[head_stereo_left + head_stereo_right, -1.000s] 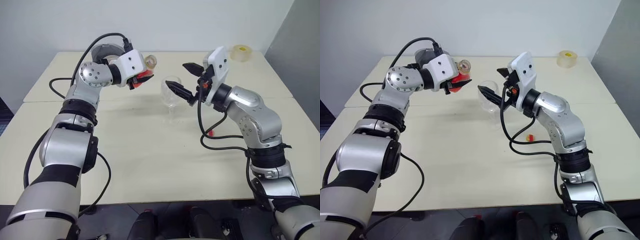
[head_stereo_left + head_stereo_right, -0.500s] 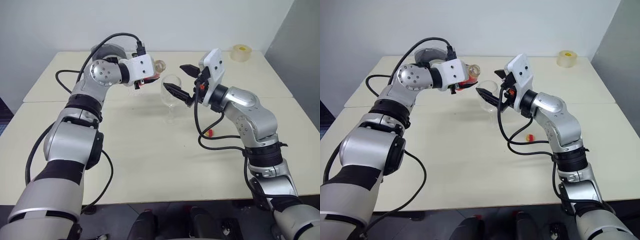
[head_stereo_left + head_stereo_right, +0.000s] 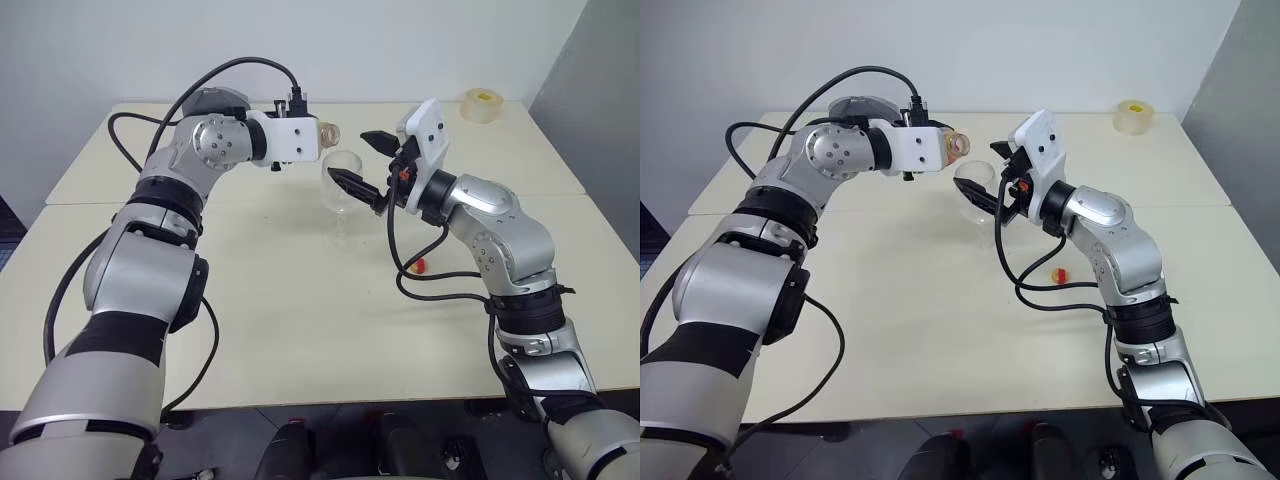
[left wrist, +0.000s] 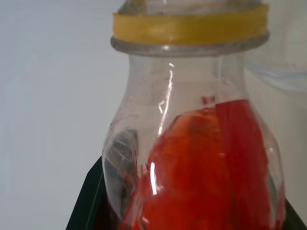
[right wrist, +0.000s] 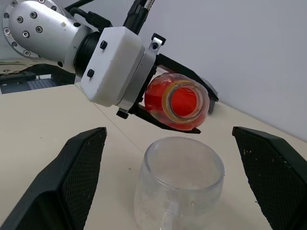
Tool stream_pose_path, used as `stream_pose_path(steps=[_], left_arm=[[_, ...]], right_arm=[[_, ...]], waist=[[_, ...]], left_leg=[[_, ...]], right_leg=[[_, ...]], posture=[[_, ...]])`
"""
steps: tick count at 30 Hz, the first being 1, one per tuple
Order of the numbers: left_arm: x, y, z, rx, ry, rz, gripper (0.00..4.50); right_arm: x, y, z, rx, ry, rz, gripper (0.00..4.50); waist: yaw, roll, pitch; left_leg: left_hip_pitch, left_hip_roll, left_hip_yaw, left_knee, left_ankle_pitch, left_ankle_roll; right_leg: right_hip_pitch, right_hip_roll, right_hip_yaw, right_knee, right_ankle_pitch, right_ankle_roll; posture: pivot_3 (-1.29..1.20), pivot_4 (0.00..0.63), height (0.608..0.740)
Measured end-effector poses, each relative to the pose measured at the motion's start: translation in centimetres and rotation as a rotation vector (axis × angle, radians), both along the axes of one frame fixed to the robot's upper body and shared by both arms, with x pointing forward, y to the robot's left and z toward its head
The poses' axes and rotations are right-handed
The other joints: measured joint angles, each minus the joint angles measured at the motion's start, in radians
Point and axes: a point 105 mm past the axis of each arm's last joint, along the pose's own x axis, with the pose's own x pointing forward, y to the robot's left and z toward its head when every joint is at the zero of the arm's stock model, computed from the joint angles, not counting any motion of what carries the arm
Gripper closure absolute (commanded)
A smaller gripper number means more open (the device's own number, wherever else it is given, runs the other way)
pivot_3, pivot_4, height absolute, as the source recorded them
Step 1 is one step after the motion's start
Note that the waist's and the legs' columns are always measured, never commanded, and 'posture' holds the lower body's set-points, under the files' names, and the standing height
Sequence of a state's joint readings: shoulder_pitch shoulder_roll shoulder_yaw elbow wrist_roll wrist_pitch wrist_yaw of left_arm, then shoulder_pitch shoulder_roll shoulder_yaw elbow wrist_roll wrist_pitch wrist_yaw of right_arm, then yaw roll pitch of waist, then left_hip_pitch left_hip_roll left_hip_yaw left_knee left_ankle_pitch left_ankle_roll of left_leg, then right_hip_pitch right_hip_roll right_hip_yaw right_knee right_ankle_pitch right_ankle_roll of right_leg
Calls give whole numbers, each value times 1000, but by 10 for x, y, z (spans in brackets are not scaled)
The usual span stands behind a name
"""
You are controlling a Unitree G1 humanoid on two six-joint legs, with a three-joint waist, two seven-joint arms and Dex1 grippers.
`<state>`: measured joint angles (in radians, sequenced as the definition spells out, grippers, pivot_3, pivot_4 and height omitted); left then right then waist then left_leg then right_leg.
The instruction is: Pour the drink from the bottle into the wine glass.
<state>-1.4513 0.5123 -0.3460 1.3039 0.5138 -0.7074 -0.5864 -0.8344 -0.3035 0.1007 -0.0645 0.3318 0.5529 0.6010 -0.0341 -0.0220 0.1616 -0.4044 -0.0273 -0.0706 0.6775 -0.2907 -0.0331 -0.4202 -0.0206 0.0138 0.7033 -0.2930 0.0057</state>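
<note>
My left gripper (image 3: 312, 140) is shut on the bottle (image 5: 178, 102), a small clear plastic one lying almost level. Its uncapped mouth, ringed in yellow, points at the wine glass (image 3: 343, 186) from just above and behind the rim. The red drink (image 4: 211, 177) fills only part of the bottle's body. The wine glass stands upright on the table (image 3: 300, 300), and its bowl (image 5: 179, 182) looks clear. My right gripper (image 3: 358, 158) is open, with one finger on either side of the bowl and clear of the glass.
A small red-and-yellow cap (image 3: 421, 265) lies on the table beside my right forearm. A roll of clear tape (image 3: 482, 104) sits at the far right corner. Cables hang from both arms.
My left gripper has rolled and moved right with the bottle, bringing its mouth close over the glass rim. The right gripper and the glass have stayed put.
</note>
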Motion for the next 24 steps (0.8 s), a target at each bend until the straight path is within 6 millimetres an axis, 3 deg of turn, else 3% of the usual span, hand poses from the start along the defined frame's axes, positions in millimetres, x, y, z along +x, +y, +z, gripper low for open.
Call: stream_pose_path(steps=[17,24], left_arm=[[-3,-10,19,69,-124,-38,2739],[-2,-7,17,99,-134,-27,2739]], right_arm=[[0,-1,0,-11,-20,-8,0],[0,-1,0,-12,-22,-8,0]], waist=[[0,0,0],[0,0,0]], left_leg=[[0,0,1,0,0,0],[0,0,2,1,0,0]], right_leg=[[-1,0,0,2,0,0],[-2,0,0,3,0,0]], posture=[[0,150,740],[0,150,740]])
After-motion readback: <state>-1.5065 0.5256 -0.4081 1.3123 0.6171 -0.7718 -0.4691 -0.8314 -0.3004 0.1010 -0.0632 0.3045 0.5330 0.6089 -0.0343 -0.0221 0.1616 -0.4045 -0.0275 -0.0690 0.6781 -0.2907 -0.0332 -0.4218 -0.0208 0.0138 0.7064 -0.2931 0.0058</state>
